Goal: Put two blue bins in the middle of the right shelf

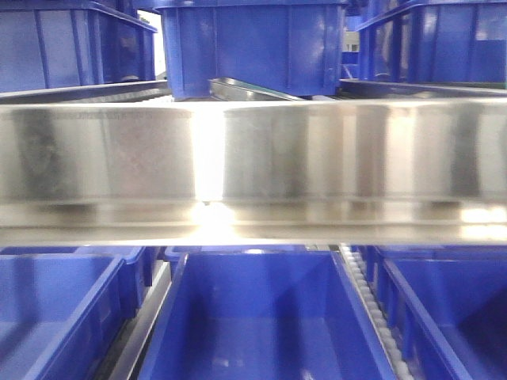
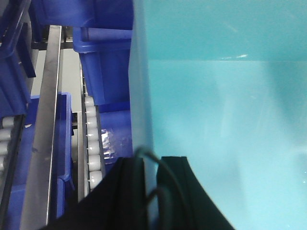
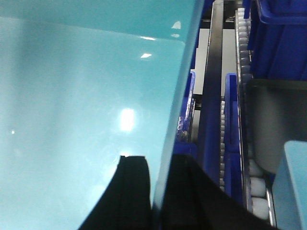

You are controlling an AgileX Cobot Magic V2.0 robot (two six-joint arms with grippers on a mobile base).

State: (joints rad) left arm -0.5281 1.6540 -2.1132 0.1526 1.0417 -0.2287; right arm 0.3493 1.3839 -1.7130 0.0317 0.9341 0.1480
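We carry the pale cyan bin (image 2: 225, 120) between both arms, beside the roller track (image 2: 92, 143) and dark blue bins (image 2: 108, 72): left pincer (image 2: 149, 165) and right pincer (image 3: 158, 165) each clamp an opposite wall, one finger inside, one outside, likely sharing its weight.

Glossy plastic bin (image 3: 72, 96), shiny metal rail (image 1: 253, 150)

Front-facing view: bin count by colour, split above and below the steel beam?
Dark royal-blue plastic bins above the steel crossbeam: 3
Dark royal-blue plastic bins below it: 3 clearly seen
Pale light-blue plastic bins: 0 here, they show in the wrist views only
Total in the front-facing view: 6 bins
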